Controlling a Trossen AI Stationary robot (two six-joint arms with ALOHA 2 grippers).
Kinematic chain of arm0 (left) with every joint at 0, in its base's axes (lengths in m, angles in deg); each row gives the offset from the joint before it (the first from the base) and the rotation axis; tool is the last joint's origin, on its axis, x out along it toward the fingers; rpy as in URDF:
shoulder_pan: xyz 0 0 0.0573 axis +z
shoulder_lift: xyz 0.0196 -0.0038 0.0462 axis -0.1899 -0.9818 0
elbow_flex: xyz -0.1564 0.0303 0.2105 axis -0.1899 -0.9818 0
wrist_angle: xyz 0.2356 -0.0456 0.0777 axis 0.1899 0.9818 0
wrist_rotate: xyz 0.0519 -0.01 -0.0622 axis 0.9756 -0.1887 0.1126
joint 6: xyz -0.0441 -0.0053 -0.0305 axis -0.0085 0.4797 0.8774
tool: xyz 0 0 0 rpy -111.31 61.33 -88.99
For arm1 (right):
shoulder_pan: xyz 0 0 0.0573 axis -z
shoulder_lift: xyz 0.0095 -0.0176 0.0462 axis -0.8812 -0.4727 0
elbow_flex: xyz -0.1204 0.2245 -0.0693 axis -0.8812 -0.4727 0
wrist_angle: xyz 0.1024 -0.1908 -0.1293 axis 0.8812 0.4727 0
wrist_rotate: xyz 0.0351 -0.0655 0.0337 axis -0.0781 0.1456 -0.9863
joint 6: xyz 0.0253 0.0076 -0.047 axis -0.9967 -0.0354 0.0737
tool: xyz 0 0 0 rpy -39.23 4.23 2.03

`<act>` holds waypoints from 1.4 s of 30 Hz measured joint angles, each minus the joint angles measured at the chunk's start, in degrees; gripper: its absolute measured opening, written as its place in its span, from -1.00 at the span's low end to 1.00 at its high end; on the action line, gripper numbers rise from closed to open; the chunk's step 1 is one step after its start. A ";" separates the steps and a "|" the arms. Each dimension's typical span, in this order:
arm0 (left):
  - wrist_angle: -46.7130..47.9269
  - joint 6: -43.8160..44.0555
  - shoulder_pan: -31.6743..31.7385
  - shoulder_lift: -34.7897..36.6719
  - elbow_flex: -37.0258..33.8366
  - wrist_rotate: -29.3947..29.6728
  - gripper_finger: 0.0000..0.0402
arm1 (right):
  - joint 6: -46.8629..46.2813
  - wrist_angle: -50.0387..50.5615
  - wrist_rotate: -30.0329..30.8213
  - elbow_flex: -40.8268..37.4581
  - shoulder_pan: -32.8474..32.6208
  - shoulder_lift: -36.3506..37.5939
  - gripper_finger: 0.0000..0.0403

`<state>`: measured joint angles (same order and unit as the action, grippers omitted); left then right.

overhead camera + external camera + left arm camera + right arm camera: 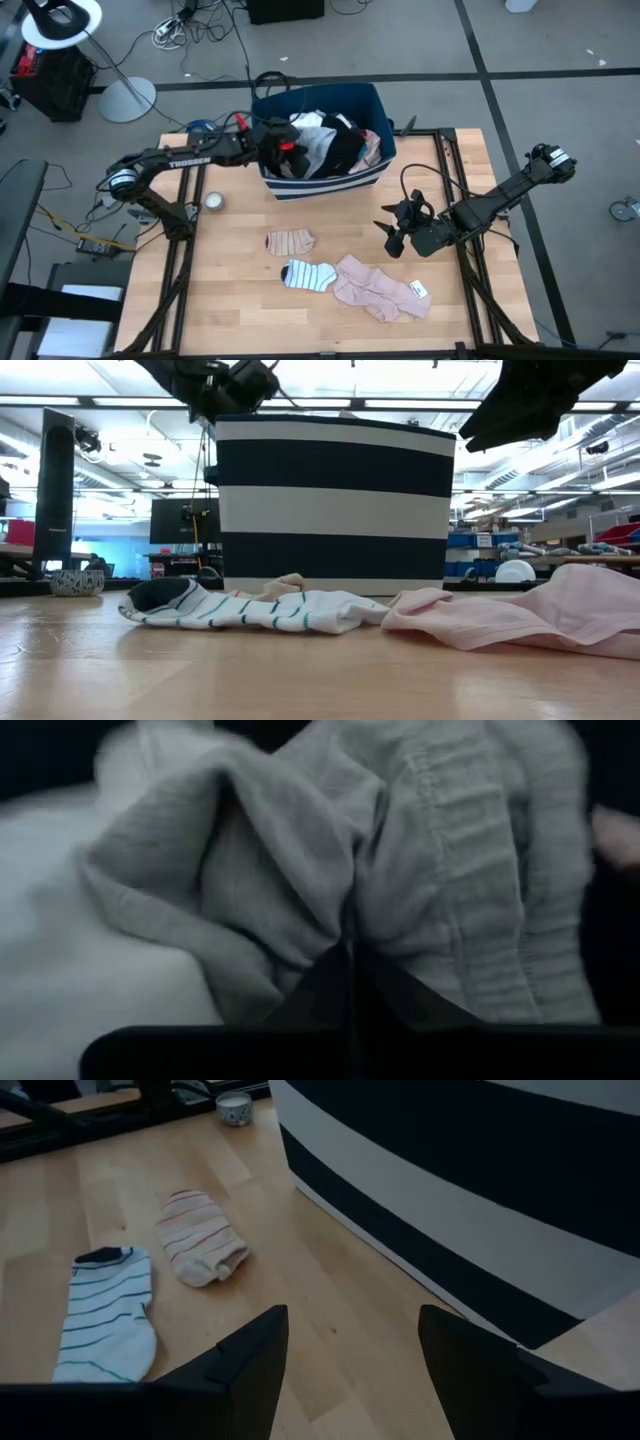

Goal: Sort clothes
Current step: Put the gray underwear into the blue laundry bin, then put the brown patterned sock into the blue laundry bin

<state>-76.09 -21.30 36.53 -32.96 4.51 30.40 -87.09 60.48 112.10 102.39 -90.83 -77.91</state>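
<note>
The navy bin with white stripes [325,182] stands at the table's far middle, full of clothes [330,140]. My left gripper [296,150] reaches into it from the left, slanting down. Its fingertips [350,955] stand together at a fold of a light grey ribbed garment [300,870]. On the table lie a pink-striped sock [290,241], a white sock with teal stripes [308,274] and a pink garment [382,289]. My right gripper [392,236] hovers open above the table, to the right of the socks, holding nothing. My left gripper's fingertips come slanting down from the table's left onto a crease of the grey ribbed garment [345,925], which lies on top of the pile in the bin. They touch the cloth, but I cannot tell whether they have any of it between them.
A small white cup [213,200] stands on the table left of the bin. Black frame rails [183,260] run along both table sides. Bare wood lies at the near left and between the bin and the socks [330,1270].
</note>
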 joint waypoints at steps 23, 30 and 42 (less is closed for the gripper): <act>4.98 -9.15 -6.68 11.74 6.67 -3.97 -0.52 | -0.07 -0.03 -0.84 0.00 0.04 0.00 0.13; 7.86 -9.48 -16.82 19.81 1.63 1.50 -0.52 | -0.11 -0.58 -0.87 0.00 0.04 0.00 0.13; 7.62 3.42 -36.36 29.23 -15.75 17.08 -0.52 | -0.02 -1.28 -1.87 0.00 0.04 0.00 0.13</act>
<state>-68.47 -17.88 0.17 -3.73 -11.25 47.48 -87.11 59.20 110.23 102.39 -90.78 -77.91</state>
